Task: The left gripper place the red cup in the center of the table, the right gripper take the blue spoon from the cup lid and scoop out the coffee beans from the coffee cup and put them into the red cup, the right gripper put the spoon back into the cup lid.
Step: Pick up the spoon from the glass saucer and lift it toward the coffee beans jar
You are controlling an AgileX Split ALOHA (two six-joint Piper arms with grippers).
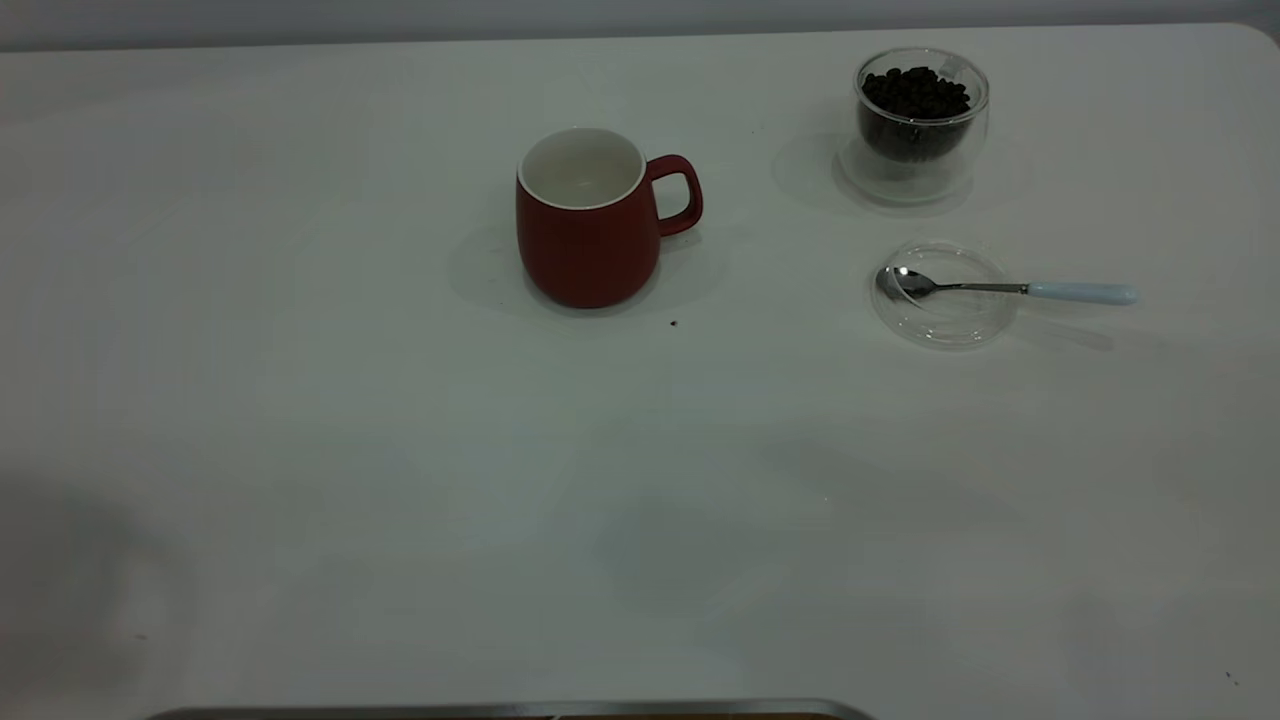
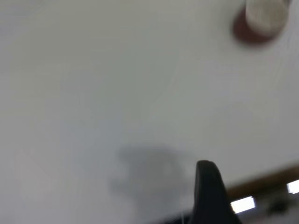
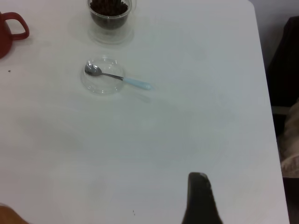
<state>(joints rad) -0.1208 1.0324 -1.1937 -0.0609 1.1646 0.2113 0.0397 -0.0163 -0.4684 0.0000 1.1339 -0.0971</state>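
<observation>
From outside, I see the red cup (image 1: 590,222) standing upright near the middle of the white table (image 1: 400,480), its handle turned toward the right side. Well apart from it, at the far right, stands the coffee cup (image 1: 920,125) with the coffee beans (image 1: 916,95) heaped inside. Nearer to the camera than that cup lies the cup lid (image 1: 943,294), and the blue spoon (image 1: 1005,288) rests on it, the metal bowl inside the lid and the pale handle reaching out over the rim to the right. Neither of my grippers appears in this view. A thin grey edge runs along the bottom, and a grey wall lies behind the table

From my left wrist, only one dark finger (image 2: 210,193) of the left gripper shows, above bare table; I cannot tell how wide it stands. The red cup (image 2: 259,21) is far away from it

From my right wrist, again one dark finger (image 3: 201,198) of the right gripper shows, so I cannot tell its opening. The spoon (image 3: 117,78) on the lid (image 3: 103,75) is well apart from it, with the coffee cup (image 3: 110,18) beyond and the red cup (image 3: 11,30) at the side. Past the table edge something dark stands
</observation>
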